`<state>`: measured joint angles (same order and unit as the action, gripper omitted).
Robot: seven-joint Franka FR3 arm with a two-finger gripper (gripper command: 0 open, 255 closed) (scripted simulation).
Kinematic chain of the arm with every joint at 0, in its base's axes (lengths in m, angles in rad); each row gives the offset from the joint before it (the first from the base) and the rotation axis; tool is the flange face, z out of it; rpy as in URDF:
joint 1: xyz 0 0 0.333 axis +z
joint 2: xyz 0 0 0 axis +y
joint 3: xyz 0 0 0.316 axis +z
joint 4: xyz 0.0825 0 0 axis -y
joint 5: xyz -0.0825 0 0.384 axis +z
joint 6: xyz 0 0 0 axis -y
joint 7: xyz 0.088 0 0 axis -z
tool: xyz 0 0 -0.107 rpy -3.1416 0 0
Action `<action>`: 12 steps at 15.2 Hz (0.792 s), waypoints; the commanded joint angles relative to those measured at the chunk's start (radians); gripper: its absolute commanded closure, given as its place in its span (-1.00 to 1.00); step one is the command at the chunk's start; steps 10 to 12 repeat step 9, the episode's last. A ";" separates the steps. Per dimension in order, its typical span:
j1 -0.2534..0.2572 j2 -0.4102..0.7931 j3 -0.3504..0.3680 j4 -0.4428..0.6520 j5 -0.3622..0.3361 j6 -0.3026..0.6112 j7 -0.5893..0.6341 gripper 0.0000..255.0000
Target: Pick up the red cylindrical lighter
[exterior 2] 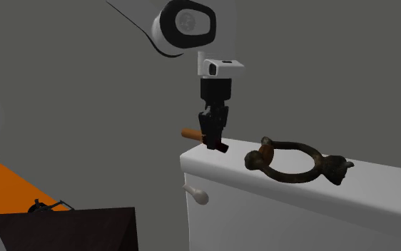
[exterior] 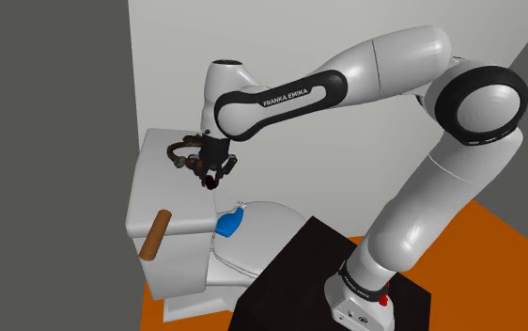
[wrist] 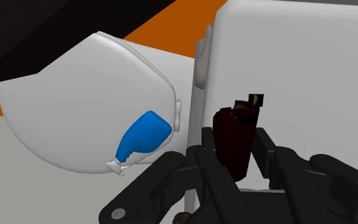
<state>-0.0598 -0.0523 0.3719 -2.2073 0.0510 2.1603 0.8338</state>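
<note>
The tool (wrist: 235, 149) has its two black fingers clamped on the dark red cylindrical lighter (wrist: 234, 127), holding it over the toilet tank (wrist: 299, 57) near the tank's front edge.

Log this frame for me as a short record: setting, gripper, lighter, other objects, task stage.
setting: white toilet, arm reaching over its tank lid
gripper: shut on the dark red lighter
lighter: clasped near the tank lid's edge; whether it is clear of the lid cannot be told
on tank lid: dark ring-shaped piece; brown cylinder at the lid's edge
on seat lid: blue bottle, lying down
stage: grasp made, lift not confirmed
</note>
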 commanded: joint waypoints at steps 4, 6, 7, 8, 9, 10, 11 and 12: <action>-0.002 -0.032 -0.004 0.040 0.011 -0.071 -0.009 1.00; -0.002 -0.042 -0.006 0.058 0.014 -0.098 -0.011 1.00; -0.002 -0.047 -0.006 0.067 0.015 -0.112 -0.012 1.00; -0.002 -0.048 -0.006 0.068 0.016 -0.114 -0.012 1.00; -0.002 -0.048 -0.006 0.068 0.016 -0.114 -0.012 1.00; -0.002 -0.048 -0.006 0.068 0.016 -0.114 -0.012 1.00; -0.002 -0.048 -0.006 0.068 0.016 -0.114 -0.012 1.00; -0.002 -0.048 -0.006 0.068 0.016 -0.114 -0.012 1.00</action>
